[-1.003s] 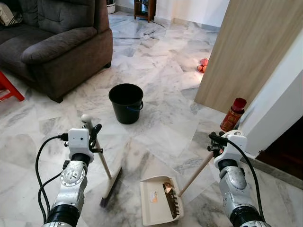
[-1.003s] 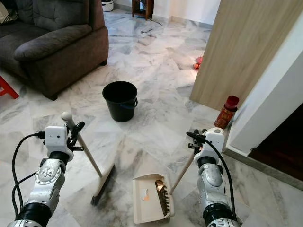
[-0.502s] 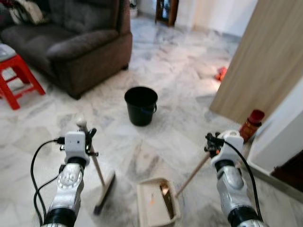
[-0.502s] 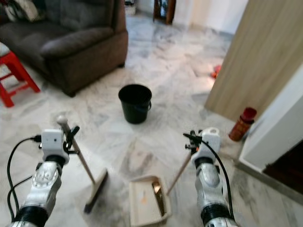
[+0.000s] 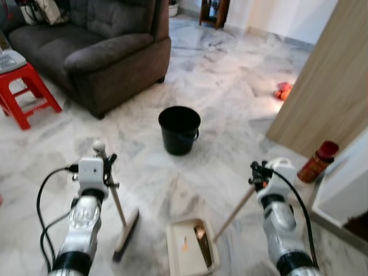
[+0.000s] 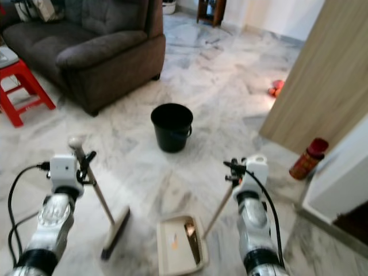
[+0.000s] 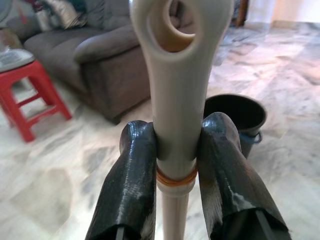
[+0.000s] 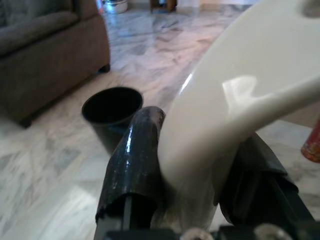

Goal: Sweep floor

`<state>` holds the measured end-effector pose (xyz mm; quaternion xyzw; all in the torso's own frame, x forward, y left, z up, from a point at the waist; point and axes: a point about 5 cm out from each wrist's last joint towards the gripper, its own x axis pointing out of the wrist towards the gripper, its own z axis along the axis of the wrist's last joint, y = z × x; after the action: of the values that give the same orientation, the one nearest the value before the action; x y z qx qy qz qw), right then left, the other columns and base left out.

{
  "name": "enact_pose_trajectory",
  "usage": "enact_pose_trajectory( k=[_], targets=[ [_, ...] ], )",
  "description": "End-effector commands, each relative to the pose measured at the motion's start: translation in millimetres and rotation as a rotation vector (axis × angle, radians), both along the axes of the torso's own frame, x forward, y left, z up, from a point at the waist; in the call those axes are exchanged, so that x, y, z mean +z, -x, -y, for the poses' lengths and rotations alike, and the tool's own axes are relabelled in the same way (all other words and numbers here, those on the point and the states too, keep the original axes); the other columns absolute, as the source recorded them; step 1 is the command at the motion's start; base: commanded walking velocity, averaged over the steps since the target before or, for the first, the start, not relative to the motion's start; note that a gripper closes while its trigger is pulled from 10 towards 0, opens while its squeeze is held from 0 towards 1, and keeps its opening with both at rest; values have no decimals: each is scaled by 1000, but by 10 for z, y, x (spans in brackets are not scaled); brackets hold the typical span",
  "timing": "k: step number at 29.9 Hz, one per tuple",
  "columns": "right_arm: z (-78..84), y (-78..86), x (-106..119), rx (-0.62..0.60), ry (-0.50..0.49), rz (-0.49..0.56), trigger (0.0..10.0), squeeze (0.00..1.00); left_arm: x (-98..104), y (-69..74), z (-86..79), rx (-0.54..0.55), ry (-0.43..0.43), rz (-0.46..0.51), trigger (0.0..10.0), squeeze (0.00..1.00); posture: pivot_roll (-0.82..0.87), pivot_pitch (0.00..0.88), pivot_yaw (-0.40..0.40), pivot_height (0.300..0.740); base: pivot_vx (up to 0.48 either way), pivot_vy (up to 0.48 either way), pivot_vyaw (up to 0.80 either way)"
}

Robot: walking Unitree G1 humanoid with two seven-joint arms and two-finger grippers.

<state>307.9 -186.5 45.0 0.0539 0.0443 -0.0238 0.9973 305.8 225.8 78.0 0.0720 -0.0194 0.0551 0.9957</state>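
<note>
My left gripper [image 5: 107,164] is shut on the cream handle of a broom [image 5: 118,210], whose brush head [image 5: 126,234] rests on the marble floor; the left wrist view has both fingers [image 7: 132,185] clamped round the handle [image 7: 172,107]. My right gripper [image 5: 259,172] is shut on the top of a long-handled cream dustpan [image 5: 191,250]. Its pan lies flat on the floor between my arms with a little brown debris inside. A black bucket [image 5: 179,129] stands ahead in the middle of the floor.
A dark grey sofa [image 5: 98,46] fills the back left, with a red stool [image 5: 23,86] beside it. A wooden panel [image 5: 328,80] and white wall stand at the right, with a red bottle [image 5: 319,162] at their foot. A small red object [image 5: 283,90] lies farther back.
The camera has shifted, so the stool has come further into view at the left and the bucket sits farther right in view. Both grippers keep their hold on broom and dustpan.
</note>
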Motion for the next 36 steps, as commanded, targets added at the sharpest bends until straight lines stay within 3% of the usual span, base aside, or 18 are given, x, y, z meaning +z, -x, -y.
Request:
enact_pose_trajectory(
  k=[1, 18, 36],
  targets=[
    [97, -19, 65, -29, 6, 31, 10000, 0, 61, -46, 79, -16, 4, 25, 10000, 0, -5, 0, -53, 740, 352, 0, 0],
    [75, -30, 78, -3, 30, 32, 10000, 0, 61, -42, 77, -11, 7, 25, 10000, 0, -1, 0, -58, 740, 352, 0, 0],
    [4, -29, 71, 43, 23, 35, 10000, 0, 76, -56, 78, -11, 6, 25, 10000, 0, 1, 0, -57, 740, 351, 0, 370]
  ],
)
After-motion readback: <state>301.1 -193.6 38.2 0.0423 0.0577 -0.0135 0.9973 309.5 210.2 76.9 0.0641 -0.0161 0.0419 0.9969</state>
